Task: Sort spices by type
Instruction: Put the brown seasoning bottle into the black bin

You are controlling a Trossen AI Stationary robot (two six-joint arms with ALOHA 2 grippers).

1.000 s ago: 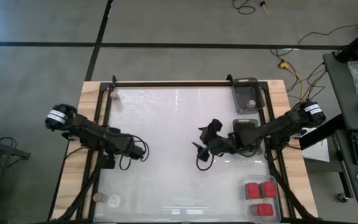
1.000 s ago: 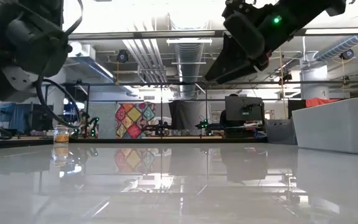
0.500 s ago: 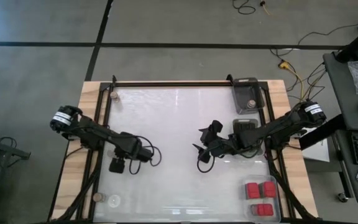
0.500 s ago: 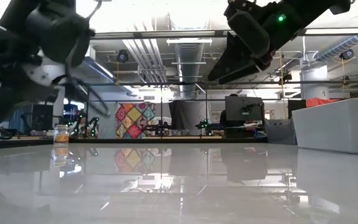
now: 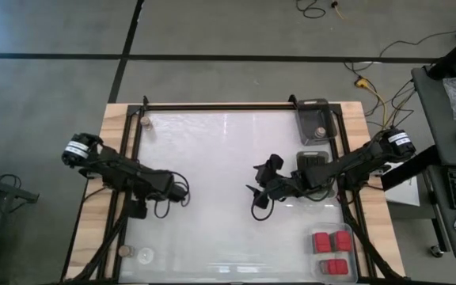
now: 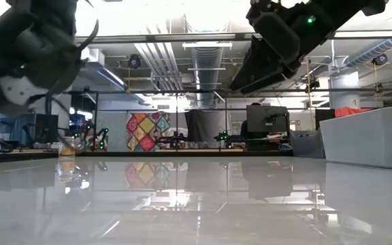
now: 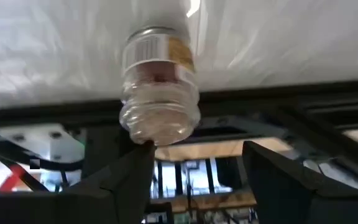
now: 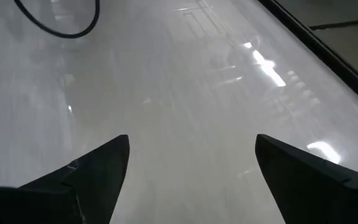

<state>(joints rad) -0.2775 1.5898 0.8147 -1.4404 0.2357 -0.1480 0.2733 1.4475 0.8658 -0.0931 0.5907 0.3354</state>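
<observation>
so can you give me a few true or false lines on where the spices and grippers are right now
1. The red blocks lie in a clear tray at the high view's lower right. True.
2. The right gripper holds a jar. False: it is open and empty over bare table.
3. A corner jar stands at the high view's upper left. True.
4. The left gripper is shut on a red block. False: it is open, with a small jar just ahead.

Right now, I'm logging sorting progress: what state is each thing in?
Left gripper: open, empty.
Right gripper: open, empty, above the table.
Red blocks: three, together in the near tray.
Sorted jar: alone in the far tray.
Loose jars: unsorted, at the table's left side.
</observation>
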